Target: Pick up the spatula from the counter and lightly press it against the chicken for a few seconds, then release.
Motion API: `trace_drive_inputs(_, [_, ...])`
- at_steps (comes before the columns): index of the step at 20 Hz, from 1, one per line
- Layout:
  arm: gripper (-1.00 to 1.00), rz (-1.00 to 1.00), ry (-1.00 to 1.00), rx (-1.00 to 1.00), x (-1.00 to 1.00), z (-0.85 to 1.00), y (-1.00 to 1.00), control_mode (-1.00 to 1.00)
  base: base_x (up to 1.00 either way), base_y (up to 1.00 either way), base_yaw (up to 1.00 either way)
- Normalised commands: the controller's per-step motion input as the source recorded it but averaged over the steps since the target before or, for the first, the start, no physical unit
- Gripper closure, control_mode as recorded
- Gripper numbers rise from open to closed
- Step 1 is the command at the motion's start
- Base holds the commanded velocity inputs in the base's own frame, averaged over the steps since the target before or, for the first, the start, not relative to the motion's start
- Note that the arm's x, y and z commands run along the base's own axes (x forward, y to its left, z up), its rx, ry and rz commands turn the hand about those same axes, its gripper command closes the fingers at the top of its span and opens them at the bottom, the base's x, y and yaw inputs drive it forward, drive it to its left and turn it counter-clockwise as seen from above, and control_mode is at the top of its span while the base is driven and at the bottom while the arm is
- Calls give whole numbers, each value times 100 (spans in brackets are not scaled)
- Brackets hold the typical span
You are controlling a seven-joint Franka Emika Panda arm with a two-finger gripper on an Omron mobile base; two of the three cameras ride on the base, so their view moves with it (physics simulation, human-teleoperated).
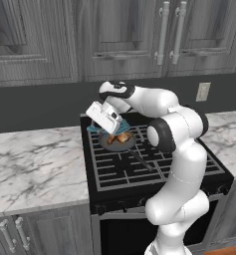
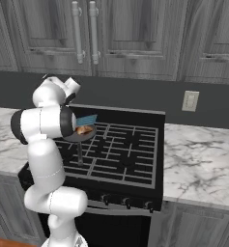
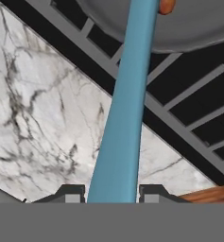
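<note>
Okay, left base view: pan (image 1: 107,145) with chicken (image 1: 122,139) sits at the stove's (image 1: 139,172) back-left corner, with the arm (image 1: 177,130) bent over it. Right base view: spatula (image 2: 87,119) is just above the chicken (contact unclear). Hand view: gripper (image 3: 112,194) is clamped on the blue handle, blade end toward the pan. Risk: pushing too hard could tip the pan or twist the handle in the jaws.

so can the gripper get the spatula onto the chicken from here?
Probably yes: the gripper is shut on the spatula, whose shaft crosses the pan toward the chicken; nothing sits between.
</note>
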Motion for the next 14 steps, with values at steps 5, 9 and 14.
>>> trace_drive_inputs(5, [100, 0, -1, 0, -3, 0, 0, -100, 0, 0, 0])
trace_drive_inputs(9, [100, 0, -3, 0, -11, 0, 0, -100, 0, 0, 0])
trace_drive_inputs(14, [100, 0, -5, 0, -20, 0, 0, -100, 0, 0, 0])
